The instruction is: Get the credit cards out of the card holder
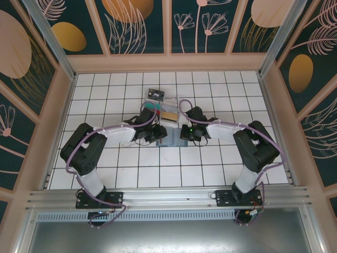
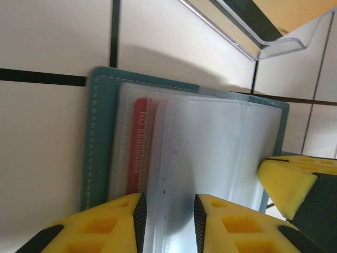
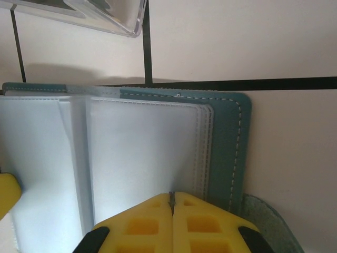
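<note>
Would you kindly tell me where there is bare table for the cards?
Bare tiles: the near rows in front of the card holder, and both far corners beside the clear tray. Crowded at the centre, around holder and tray.

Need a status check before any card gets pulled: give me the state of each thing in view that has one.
card holder: open, clear sleeves spread.
reddish credit card: tucked inside one sleeve, not yet out.
left gripper: jaws apart, astride a sleeve page.
right gripper: jaws shut at a sleeve's edge.
clear tray: beyond the holder, items in it.
</note>
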You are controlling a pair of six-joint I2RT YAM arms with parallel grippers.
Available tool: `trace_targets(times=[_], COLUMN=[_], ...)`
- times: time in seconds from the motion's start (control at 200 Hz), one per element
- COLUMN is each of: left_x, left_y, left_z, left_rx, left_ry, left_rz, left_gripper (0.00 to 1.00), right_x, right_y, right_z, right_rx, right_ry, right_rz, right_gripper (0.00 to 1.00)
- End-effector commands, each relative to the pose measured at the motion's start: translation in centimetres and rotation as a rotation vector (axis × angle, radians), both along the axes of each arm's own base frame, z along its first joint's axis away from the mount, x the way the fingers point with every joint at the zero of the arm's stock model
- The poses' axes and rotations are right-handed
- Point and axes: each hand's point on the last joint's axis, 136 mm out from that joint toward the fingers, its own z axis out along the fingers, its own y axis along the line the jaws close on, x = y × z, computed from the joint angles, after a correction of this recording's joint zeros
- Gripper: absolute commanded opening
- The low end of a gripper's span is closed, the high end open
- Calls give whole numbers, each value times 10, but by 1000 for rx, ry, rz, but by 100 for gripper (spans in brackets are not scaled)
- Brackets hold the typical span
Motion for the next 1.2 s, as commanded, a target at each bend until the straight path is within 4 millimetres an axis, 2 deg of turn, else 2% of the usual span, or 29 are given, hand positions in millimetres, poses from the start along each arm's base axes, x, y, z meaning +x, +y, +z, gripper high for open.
trace_targets(times=[0.0, 0.17, 0.415, 0.631, 0.696, 0.721, 0.801, 0.891, 0.996, 1.086, 1.196], left_x=[2, 2, -3, 3, 6, 7, 8, 7, 12, 11, 10], left_y=[-19, -24, -47, -68, -73, -75, -82, -82, -85, -81, -76], left_z=[15, 26, 46, 66, 61, 59, 49, 36, 33, 26, 35], left_rx=[-101, -130, -295, -434, -428, -424, -412, -392, -371, -332, -308], left_ry=[-21, -46, -64, -91, -89, -88, -73, -49, -51, -39, -69], left_rz=[-59, -89, -152, -176, -174, -178, -192, -186, -186, -184, -190], left_gripper=[33, 32, 34, 38, 38, 38, 38, 37, 36, 29, 22], right_x=[-10, -11, -10, 5, 6, 12, 15, 16, 16, 16, 15], right_y=[-8, -8, -10, -19, -22, -32, -41, -46, -41, -31, -21], right_z=[-18, -19, -16, 25, 36, 40, 50, 61, 74, 79, 78], right_rx=[-31, -32, -21, 50, 67, 70, 90, 114, 161, 206, 234], right_ry=[44, 45, 41, -88, -118, -131, -161, -196, -228, -228, -206], right_rz=[16, 15, 4, -65, -84, -122, -162, -181, -161, -127, -96], right_gripper=[5, 5, 5, 5, 6, 6, 8, 10, 11, 12, 12])
